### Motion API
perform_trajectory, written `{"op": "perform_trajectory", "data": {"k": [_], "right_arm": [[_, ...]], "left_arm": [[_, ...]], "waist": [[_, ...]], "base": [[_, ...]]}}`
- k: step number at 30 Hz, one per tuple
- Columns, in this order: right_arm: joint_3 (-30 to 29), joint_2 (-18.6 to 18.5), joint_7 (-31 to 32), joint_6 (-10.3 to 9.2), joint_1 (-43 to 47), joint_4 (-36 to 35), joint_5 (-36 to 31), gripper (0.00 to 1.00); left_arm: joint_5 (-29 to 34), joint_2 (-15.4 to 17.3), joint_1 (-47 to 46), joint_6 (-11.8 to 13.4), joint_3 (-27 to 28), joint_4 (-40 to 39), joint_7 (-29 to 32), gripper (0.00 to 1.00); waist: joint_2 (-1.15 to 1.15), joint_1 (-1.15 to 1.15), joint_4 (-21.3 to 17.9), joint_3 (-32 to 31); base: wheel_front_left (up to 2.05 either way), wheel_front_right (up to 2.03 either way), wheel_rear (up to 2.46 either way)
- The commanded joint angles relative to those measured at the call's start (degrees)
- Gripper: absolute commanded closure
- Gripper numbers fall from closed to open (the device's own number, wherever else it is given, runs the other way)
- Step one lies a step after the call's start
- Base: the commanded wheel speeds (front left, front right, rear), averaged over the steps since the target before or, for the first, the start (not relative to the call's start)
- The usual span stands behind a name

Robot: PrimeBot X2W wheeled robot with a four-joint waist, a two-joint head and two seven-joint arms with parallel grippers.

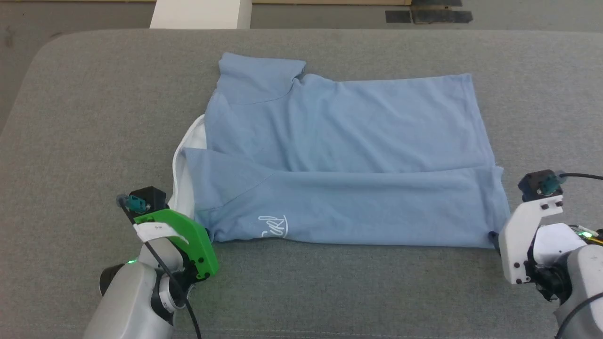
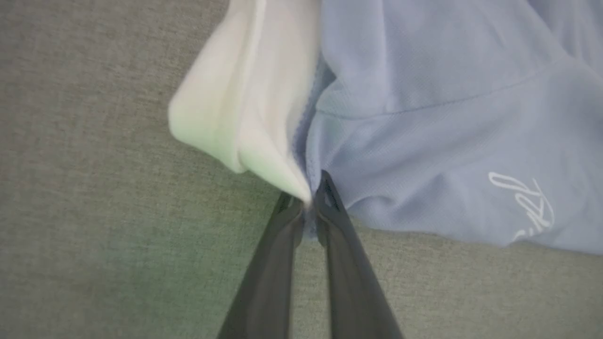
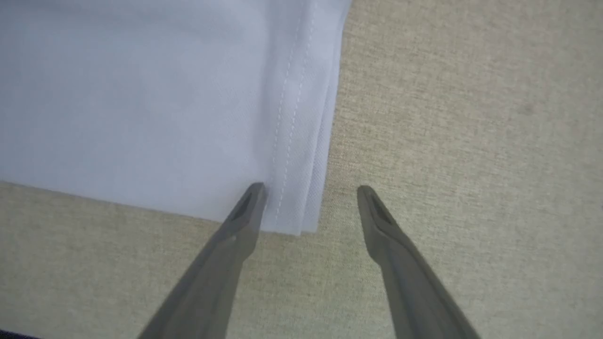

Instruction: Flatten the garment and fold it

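Observation:
The garment (image 1: 344, 160) is a light blue polo shirt lying on the grey surface, its near long edge folded over, its white collar (image 1: 186, 155) at the left and a white script logo (image 1: 273, 226) on the fold. My left gripper (image 2: 308, 197) is shut on the garment's near-left corner, where the collar (image 2: 235, 117) meets the blue cloth (image 2: 447, 141). My right gripper (image 3: 311, 193) stands open at the near-right hem corner (image 3: 297, 197); one finger (image 3: 240, 221) lies over the cloth, the other on the bare surface.
The grey fabric surface (image 1: 94, 117) spreads wide around the shirt, with its rounded far edge at the top. Beyond it are a floor, a white block (image 1: 200, 14) and dark tape marks (image 1: 428, 16).

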Motion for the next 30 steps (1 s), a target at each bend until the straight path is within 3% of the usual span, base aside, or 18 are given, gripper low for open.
{"op": "perform_trajectory", "data": {"k": [1, 7, 8, 9, 10, 23, 30], "right_arm": [[0.77, -0.19, 0.92, -0.09, -1.06, 0.71, -0.5, 0.0], [3.9, -0.78, 4.37, -0.09, -1.95, 3.74, 0.34, 0.0], [3.92, -0.79, 5.11, -0.09, -1.95, 4.15, 0.83, 0.22], [4.11, -0.88, 5.56, -0.09, -2.02, 4.34, 1.35, 0.84], [4.19, -0.99, 5.66, -0.09, -2.07, 4.38, 1.73, 1.0], [-2.2, -1.03, 0.55, -0.09, -2.59, 0.16, 7.28, 1.0], [-4.52, -2.27, 2.42, -0.09, 2.43, -4.66, 8.84, 1.0]], "left_arm": [[-0.67, -0.31, 0.52, 0.13, -0.02, -0.64, -0.41, 1.0], [-0.51, -0.23, 0.55, 0.44, -0.11, -2.73, -1.01, 1.0], [-0.45, -0.18, 0.58, 0.49, -0.14, -2.99, -1.09, 1.0], [-0.5, -0.17, 0.67, 0.52, -0.11, -3.27, -1.19, 1.0], [-0.53, -0.14, 0.79, 0.55, -0.1, -3.42, -1.22, 1.0], [-2.43, 0.23, 3.02, 1.04, 2.08, -5.28, -3.14, 1.0], [-3.21, 1.55, 6.58, 2.02, 3.58, -8.87, -3.17, 1.0]], "waist": [[0.0, 0.0, 1.04, 1.13], [0.0, 0.0, 1.98, 1.98], [0.0, 0.0, 2.07, 2.0], [0.0, 0.0, 2.14, 1.94], [0.0, 0.0, 2.15, 1.84], [0.0, 0.0, 1.35, -3.06], [0.0, 0.0, 0.91, -5.51]], "base": [[0.0, 0.0, 0.0], [0.0, 0.0, 0.0], [0.0, 0.0, 0.0], [0.0, 0.0, 0.0], [0.0, 0.0, 0.0], [0.0, 0.0, 0.0], [0.0, 0.0, 0.0]]}}
